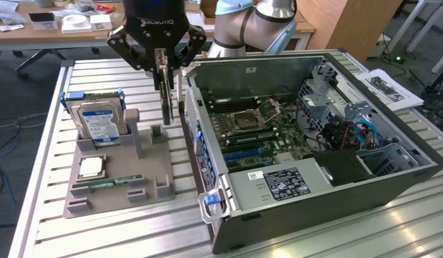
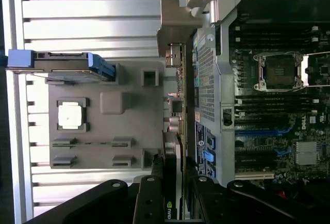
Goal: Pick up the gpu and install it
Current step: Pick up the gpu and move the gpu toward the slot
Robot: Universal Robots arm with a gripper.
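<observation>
The gripper [image 1: 166,67] hangs over the tabletop [image 1: 99,236] just beside the open computer case [image 1: 393,183], on the exterior view's left of it. Its fingers [image 1: 180,52] are partly closed and clamp the gpu [image 1: 168,102] by its upper edge. The card hangs on edge, thin side towards the camera. Its lower end is in the air over the gap between the grey parts holder [image 1: 146,172] and the case, clear of the slot.

In the wrist view the gpu [image 2: 173,162] runs as a narrow dark strip out from between the fingers [image 2: 149,198], parallel to the case's rear wall and close alongside it.

On the holder, the hard drive [image 1: 99,121] stands in its cradle, and the CPU [image 1: 91,166] lies flat and the green RAM stick [image 1: 107,184] stands on its long edge.

The step in hand looks like carrying the card from the holder to the motherboard [image 1: 257,129]. To do it well:

- The grip should stay square so the card does not swing or twist.
- The card needs enough height to pass the case wall without clipping it.
- The card's long edge should line up with the blue expansion slot [image 1: 243,154].
- The metal bracket end should face the case's rear opening.

The main risk appears to be a tilted card catching on the wall.
</observation>
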